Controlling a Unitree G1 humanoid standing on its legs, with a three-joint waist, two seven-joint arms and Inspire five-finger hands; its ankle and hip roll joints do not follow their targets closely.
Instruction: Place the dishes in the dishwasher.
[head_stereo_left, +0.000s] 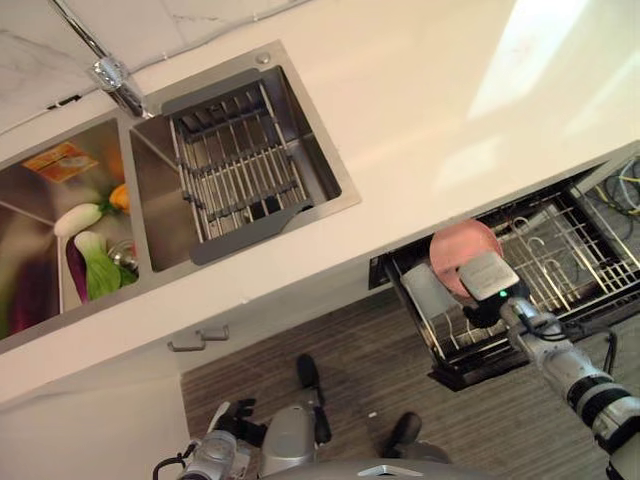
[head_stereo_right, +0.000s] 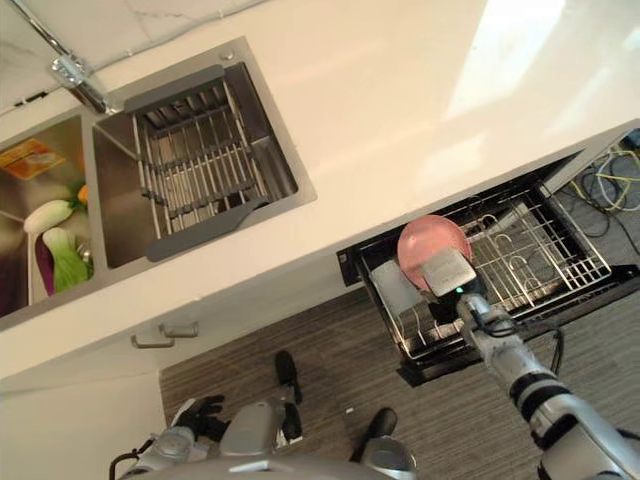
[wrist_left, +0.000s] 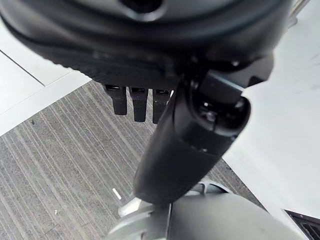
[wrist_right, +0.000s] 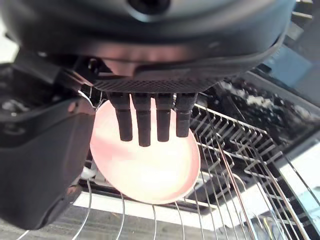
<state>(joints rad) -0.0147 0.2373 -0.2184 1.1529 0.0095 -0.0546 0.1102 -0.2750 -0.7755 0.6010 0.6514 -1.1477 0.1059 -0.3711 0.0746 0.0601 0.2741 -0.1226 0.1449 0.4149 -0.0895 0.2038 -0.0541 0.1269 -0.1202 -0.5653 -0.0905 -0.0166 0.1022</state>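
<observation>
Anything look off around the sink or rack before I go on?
Nothing looks spilled or broken. The pink plate lies tilted in the pulled-out dishwasher rack, with the right hand at it. One oddity: vegetables lie in the left sink basin. The left hand hangs idle, low.

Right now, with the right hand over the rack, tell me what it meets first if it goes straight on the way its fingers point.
Probably the pink plate: the right hand's straight fingers lie across its face, the rack beyond. The gap is unclear.
</observation>
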